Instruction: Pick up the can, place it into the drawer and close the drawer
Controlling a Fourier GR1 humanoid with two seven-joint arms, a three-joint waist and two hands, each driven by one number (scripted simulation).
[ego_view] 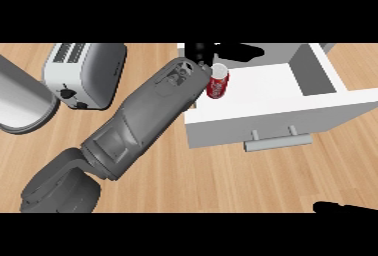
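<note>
Open white box-shaped drawer (325, 95), grey bar handle, on light wooden counter (221, 180). Red cylindrical can (217, 85) inside drawer's left end, upright; left robot hand (201, 51) close beside its top. Right robot hand (343, 207): at lower edge below drawer, finger state cannot be told.

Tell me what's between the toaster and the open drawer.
The robot's left forearm crosses that stretch in the head view, reaching toward the can between toaster and drawer.

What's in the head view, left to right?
Metal pot → toaster → left forearm → red can in the open white drawer, whose handle faces the robot.
</note>
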